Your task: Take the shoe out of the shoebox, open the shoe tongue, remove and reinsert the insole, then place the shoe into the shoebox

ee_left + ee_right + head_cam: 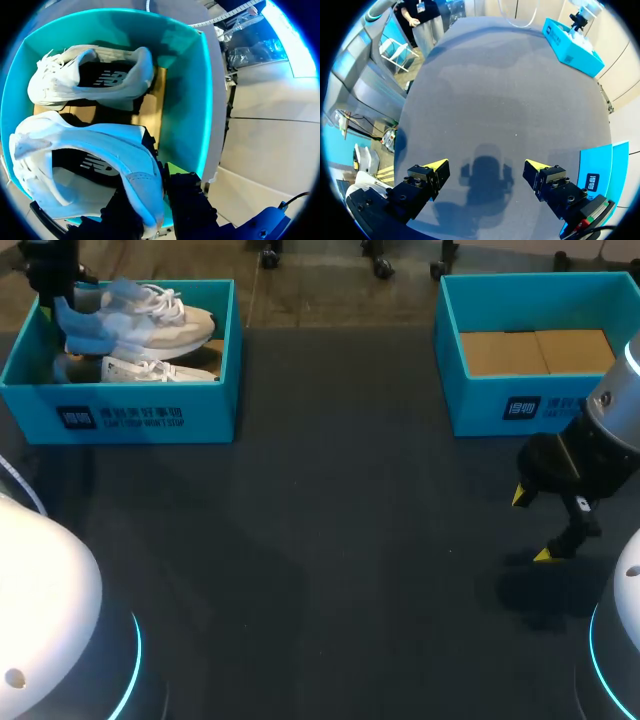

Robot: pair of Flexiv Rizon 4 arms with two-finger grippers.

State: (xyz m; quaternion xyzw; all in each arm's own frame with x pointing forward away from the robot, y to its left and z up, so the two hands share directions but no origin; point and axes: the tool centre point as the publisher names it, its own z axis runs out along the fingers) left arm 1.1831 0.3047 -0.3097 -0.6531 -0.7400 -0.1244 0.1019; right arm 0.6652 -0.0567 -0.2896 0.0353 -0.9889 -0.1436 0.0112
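As your left pincer [150, 200] seems to pinch the shoe [90, 150] by its heel for setting down in the box, your right pincer [486, 165] hangs spread, clear.

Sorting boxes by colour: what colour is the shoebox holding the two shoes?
The shoebox is teal, clearest in the head view.

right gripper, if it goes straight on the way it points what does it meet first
Most likely the bare dark table. The right gripper points down at it with open fingers, nothing between or ahead of them. The blue box sits beside it, off that line. How far above the table it is remains unclear.
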